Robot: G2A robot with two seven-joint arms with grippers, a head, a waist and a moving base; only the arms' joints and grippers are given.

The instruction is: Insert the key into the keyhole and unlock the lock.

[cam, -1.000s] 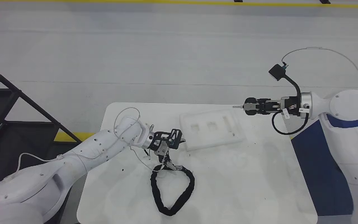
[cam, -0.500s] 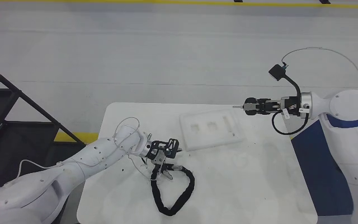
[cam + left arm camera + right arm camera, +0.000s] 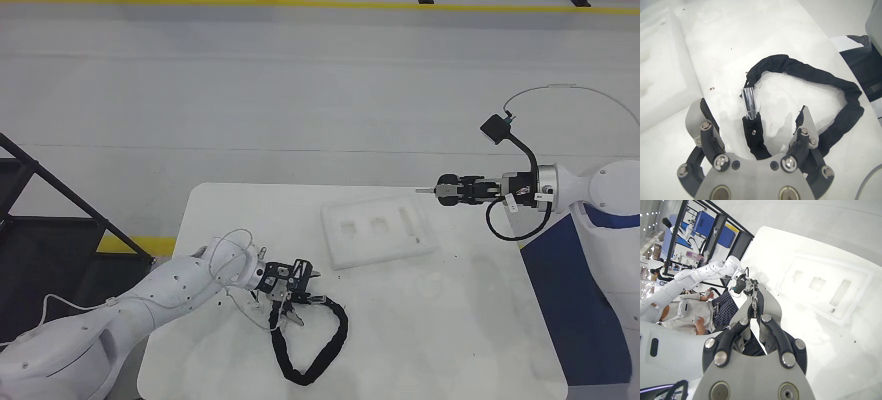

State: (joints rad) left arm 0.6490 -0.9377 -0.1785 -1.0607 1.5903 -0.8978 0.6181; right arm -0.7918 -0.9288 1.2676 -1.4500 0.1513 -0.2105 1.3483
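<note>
Our left gripper (image 3: 753, 107) stands spread wide, straddling the chain lock's (image 3: 810, 73) chrome cylinder (image 3: 749, 103) on the table (image 3: 450, 320), probably to steady it. Our right gripper (image 3: 443, 189) pinches the key (image 3: 754, 305) aloft, well apart, awaiting insertion.

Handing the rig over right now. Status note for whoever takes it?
Left gripper: open, fingers either side of the lock's chrome cylinder, not touching it.
Right gripper: shut on the key, in the air at the table's far edge, well away from the lock.
Lock: black chain loop, closed, lying on the table beside the foam tray.
Done: key in hand.
Left: grip the cylinder, bring the key over, insert, turn. Keyhole not visible.
</note>
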